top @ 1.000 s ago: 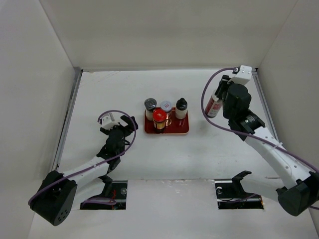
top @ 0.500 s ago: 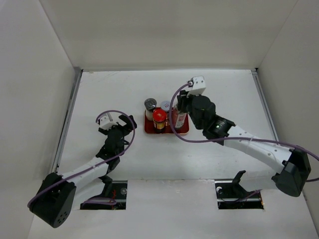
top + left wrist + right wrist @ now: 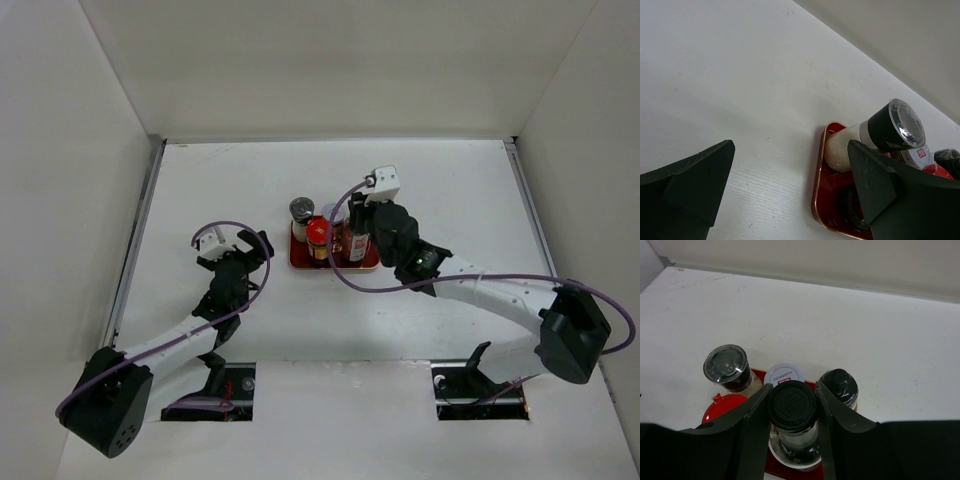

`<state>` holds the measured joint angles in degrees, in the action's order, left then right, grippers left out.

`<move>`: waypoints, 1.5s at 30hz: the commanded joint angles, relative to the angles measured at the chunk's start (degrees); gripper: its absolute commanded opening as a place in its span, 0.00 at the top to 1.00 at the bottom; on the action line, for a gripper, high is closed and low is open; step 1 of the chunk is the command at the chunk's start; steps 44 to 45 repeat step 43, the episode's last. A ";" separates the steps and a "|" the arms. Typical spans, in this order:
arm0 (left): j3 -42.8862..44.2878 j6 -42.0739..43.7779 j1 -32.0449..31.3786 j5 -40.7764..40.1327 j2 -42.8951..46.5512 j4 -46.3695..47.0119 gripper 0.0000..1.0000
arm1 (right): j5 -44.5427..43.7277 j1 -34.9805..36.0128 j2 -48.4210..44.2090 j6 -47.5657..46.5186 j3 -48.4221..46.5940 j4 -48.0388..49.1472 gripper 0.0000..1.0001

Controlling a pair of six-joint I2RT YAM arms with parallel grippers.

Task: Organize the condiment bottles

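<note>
The worktop (image 3: pixel 220 180) carries one red tray (image 3: pixel 305 263), which sits about midway between the left and right edges and a little nearer the far edge than the near one. We judge the job almost done, because all five bottles are gathered over that tray and none stands elsewhere on the worktop.

The right gripper (image 3: pixel 792 390) reaches over the tray, its fingers closed against both sides of the black cap of the tall clear bottle (image 3: pixel 792 407). This bottle hangs upright over the tray's near half. We cannot tell whether its base already touches the tray.

The left gripper (image 3: pixel 790 147) is spread wide with nothing between its fingers. It sits low just left of the tray, a short gap from it.

Four bottles stand on the tray:
- The white bottle (image 3: pixel 840 385), black-capped, is just to the right of the held one.
- The red-capped brown bottle (image 3: pixel 722 407) is to its left.
- The grey-lidded shaker (image 3: pixel 726 365) is at the far left corner of the tray.
- The white-lidded shaker (image 3: pixel 784 375) stands beside the grey-lidded one along the far side.

What remains, as we read it, is to seat the tall bottle, let go of it and draw the arm clear without knocking its close neighbours.
</note>
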<state>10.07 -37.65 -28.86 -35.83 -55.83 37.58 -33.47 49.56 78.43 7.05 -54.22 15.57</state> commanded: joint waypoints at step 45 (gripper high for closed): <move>24.20 -1.37 1.93 -0.20 -3.22 -40.21 0.00 | -12.06 -6.28 -24.64 29.42 36.55 11.75 0.00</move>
